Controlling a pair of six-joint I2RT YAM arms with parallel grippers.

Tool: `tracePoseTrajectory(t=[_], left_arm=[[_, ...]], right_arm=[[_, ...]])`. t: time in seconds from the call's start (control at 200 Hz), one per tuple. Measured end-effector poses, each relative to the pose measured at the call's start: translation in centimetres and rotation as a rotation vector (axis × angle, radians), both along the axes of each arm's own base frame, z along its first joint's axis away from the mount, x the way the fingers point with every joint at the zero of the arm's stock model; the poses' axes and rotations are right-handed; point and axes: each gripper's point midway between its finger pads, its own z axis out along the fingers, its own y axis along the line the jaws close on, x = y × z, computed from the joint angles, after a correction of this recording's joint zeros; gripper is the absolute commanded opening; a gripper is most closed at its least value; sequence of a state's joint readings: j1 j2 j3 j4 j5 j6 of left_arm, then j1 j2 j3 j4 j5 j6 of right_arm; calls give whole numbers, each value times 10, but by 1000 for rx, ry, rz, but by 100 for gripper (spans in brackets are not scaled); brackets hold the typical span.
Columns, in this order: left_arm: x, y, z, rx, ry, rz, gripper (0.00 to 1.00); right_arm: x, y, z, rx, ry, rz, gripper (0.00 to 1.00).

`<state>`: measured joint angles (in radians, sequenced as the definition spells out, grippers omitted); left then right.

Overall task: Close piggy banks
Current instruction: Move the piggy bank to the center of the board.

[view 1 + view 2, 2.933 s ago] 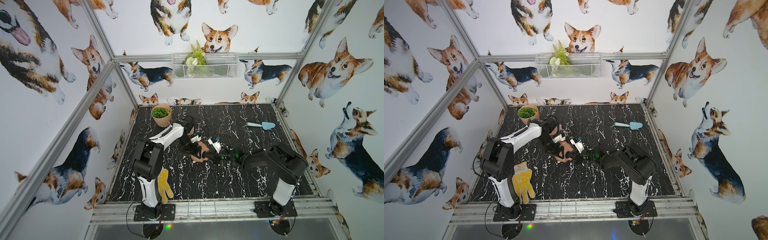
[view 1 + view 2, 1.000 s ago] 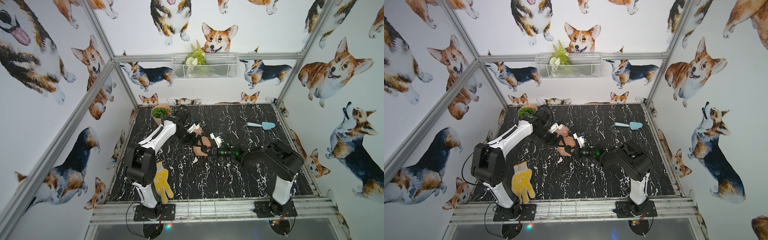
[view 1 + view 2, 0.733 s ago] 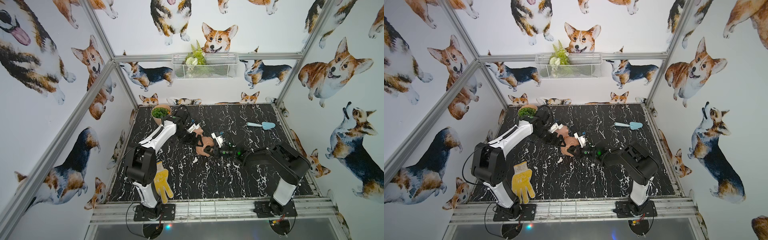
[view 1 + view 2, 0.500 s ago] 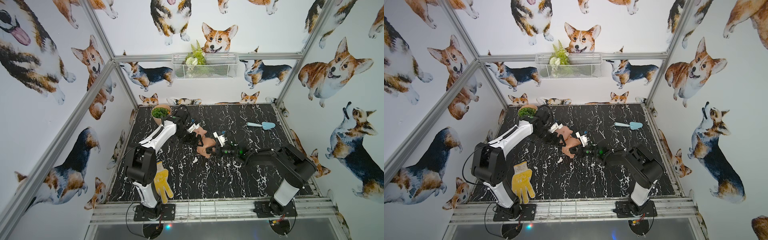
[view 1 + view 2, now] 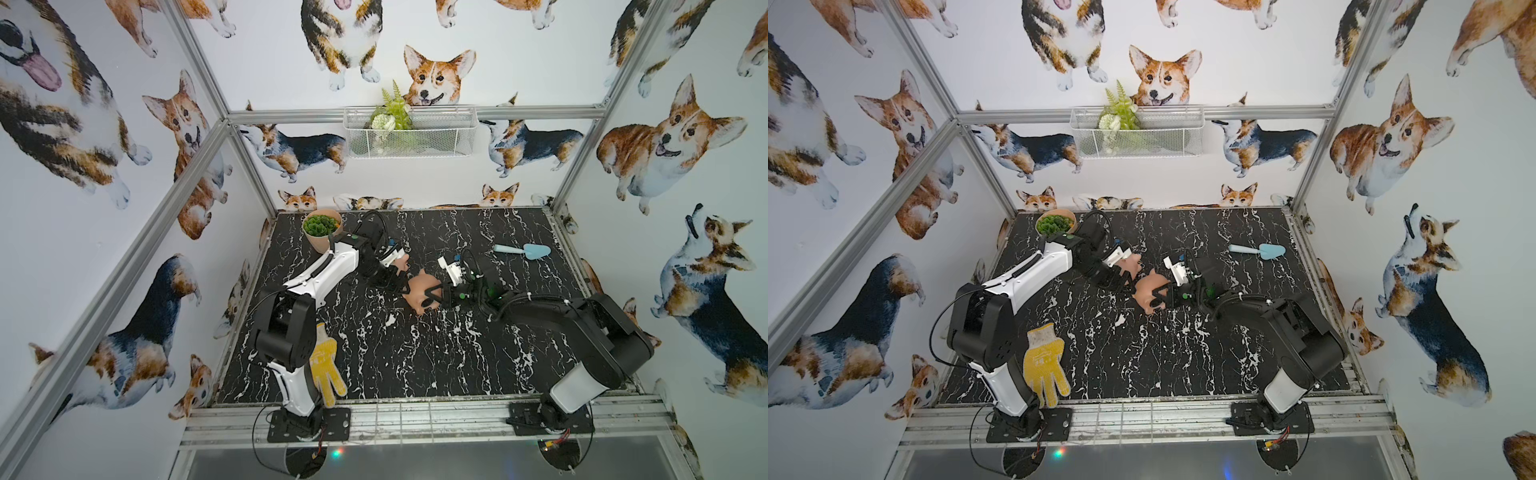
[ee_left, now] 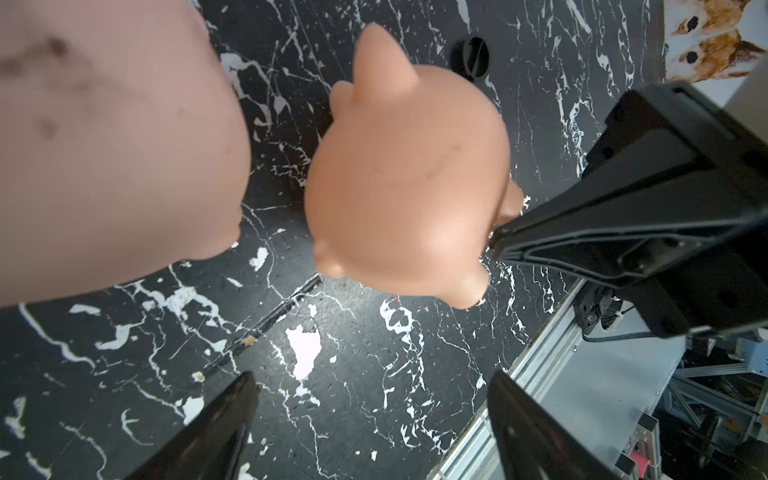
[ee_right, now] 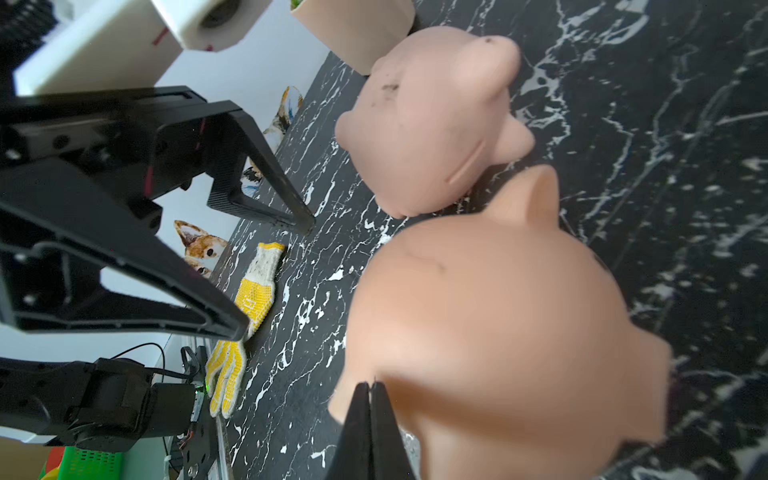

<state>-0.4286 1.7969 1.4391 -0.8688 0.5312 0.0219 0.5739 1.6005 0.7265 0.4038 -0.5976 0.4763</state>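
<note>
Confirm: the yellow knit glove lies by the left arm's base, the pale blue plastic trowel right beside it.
Not so. The pale blue plastic trowel lies far from the yellow knit glove, toward the table's right rear, as both top views show.

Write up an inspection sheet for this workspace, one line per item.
Surface: black white-veined marble-pattern tabletop, no spills seen.
Job's things: pale pink pig-shaped plastic bank and darker tan-pink pig-shaped bank close together mid-table; round black plug lying loose on the tabletop.
Clutter: yellow knit work glove at the front edge; ribbed peach plant pot; pale blue plastic trowel.
Grippers: left tool open, holding nothing; right tool shut, tips against the tan-pink bank.
Cables: black cable loop at the left arm.
Surroundings: corgi-print walls; white wire basket with a fern on the back wall.
</note>
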Motion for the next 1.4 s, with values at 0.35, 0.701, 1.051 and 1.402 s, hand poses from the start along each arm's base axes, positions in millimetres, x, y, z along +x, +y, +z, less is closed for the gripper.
tracePoseTrajectory(t=[0.35, 0.701, 1.051, 1.402], left_arm=[[25, -25, 3, 1, -108, -7, 93], [53, -62, 3, 7, -195, -71, 95], [55, -97, -15, 57, -224, -189, 100], [37, -95, -36, 134, -201, -296, 100]], right_arm=[[6, -31, 13, -31, 12, -58, 5], [1, -51, 18, -80, -2, -106, 9], [-5, -74, 9, -113, 17, -164, 13], [-3, -82, 10, -120, 3, -185, 14]])
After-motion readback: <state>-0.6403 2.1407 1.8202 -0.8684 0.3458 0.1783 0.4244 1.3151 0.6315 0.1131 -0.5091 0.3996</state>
